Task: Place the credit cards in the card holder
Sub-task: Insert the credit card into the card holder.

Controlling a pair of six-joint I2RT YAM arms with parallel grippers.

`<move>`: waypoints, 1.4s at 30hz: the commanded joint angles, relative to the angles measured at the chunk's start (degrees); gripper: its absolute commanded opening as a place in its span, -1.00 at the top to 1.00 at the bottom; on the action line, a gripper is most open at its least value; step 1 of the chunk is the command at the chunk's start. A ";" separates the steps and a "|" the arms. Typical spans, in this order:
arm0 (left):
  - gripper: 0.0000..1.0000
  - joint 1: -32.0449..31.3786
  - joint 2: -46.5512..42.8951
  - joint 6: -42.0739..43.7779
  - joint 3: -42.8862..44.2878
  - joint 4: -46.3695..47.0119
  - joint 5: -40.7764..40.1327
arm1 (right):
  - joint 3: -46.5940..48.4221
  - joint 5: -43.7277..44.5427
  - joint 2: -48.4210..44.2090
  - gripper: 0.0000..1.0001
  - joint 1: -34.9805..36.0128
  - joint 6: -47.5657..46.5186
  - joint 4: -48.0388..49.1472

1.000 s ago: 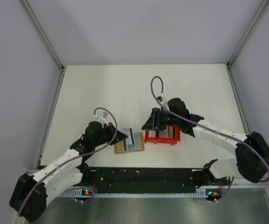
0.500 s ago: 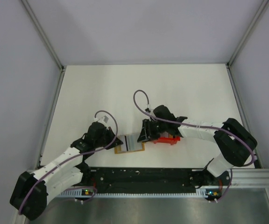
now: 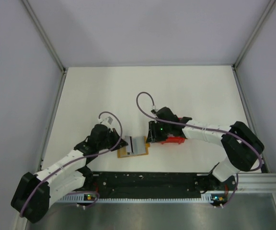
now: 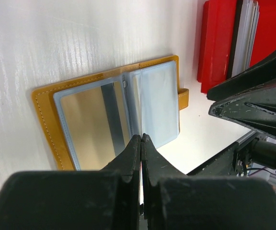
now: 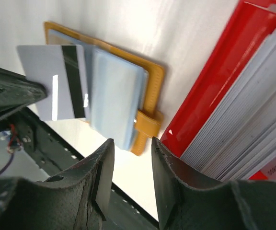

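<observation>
The orange card holder (image 3: 124, 153) lies open on the table, with clear sleeves showing (image 4: 44, 120) and its snap tab (image 5: 147, 122) pointing towards the red tray. My left gripper (image 3: 122, 142) (image 4: 141, 136) is shut on the left end of a grey-white credit card (image 5: 51, 81) with a dark stripe, holding it over the holder's left half (image 3: 137, 143). My right gripper (image 3: 150, 138) (image 5: 131, 143) stands open just above the table by the holder's tab edge, with nothing between its fingers. A pale blue stack (image 5: 116, 96) rests on the holder's right half.
Right of the holder stands a red plastic tray (image 3: 174, 140) (image 5: 210, 81) holding a stack of cards (image 5: 253, 96) on edge. The black rail of the arm bases (image 3: 147, 179) runs close below the holder. White walls enclose the table.
My right gripper has come down by the holder's right edge, and its jaws have narrowed. The left gripper still holds the striped card and has barely shifted.
</observation>
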 commanded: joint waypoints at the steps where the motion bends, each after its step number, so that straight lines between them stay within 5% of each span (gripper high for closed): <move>1: 1.00 0.20 0.04 1.10 -0.73 2.78 0.81 | -0.21 10.30 -4.80 0.26 0.12 -6.37 -8.76; 8: 1.00 0.29 -0.13 1.89 -0.56 2.34 1.25 | -3.90 13.39 -10.69 0.25 -4.10 -7.69 -11.06; 12: 1.00 0.20 0.04 1.71 -0.73 1.29 0.38 | -1.89 7.24 -12.90 0.24 -2.35 -6.82 -5.79; 16: 1.00 0.29 0.57 0.83 -0.82 -0.38 -1.30 | 2.41 6.45 -8.69 0.24 3.10 -6.29 -2.80; 26: 1.00 0.29 0.66 -2.15 -3.71 3.65 -1.83 | 2.51 -2.16 3.53 0.25 3.20 -2.51 8.89; 42: 1.00 0.55 -2.77 -1.45 -4.42 6.47 -0.86 | 3.13 1.17 10.04 0.25 3.29 -2.51 5.12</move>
